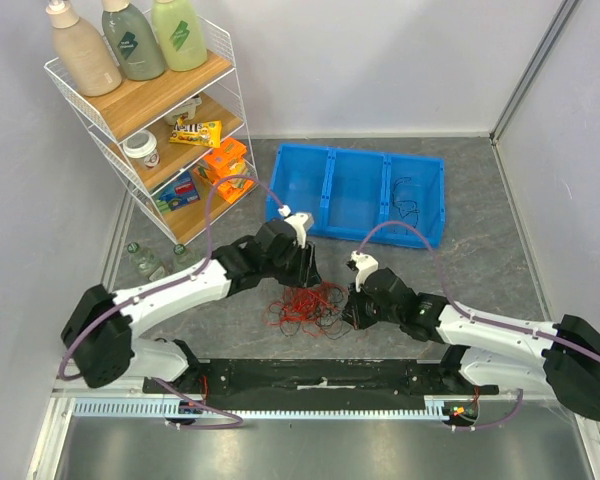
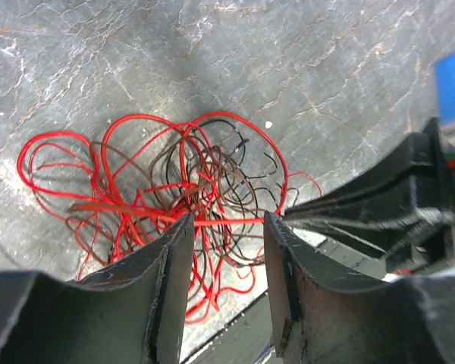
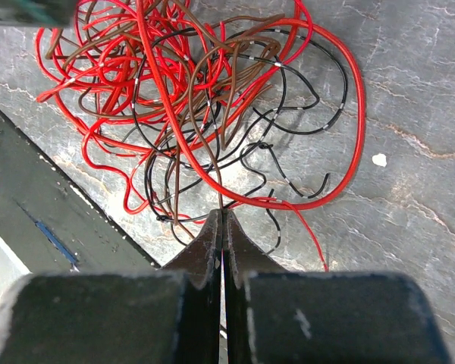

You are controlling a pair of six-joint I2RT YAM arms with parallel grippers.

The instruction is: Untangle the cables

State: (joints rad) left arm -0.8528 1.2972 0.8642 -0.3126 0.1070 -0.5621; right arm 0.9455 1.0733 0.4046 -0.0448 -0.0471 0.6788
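The cables (image 1: pixel 305 305) lie as one loose tangle of red, brown and black wires on the grey table between my two arms. My left gripper (image 1: pixel 305 275) hovers over the clump's far side. In the left wrist view it (image 2: pixel 227 220) stands open, and a red strand of the cables (image 2: pixel 189 174) runs across the gap between its fingers. My right gripper (image 1: pixel 352 305) sits at the clump's right edge. In the right wrist view it (image 3: pixel 223 214) is shut, its tips pinching a thin brown strand of the cables (image 3: pixel 189 98).
A blue divided bin (image 1: pixel 360 190) stands behind the clump, with a black wire (image 1: pixel 405 200) in its right compartment. A wire shelf (image 1: pixel 170 110) with bottles and boxes fills the back left. A black strip (image 1: pixel 320 375) runs along the table's near edge.
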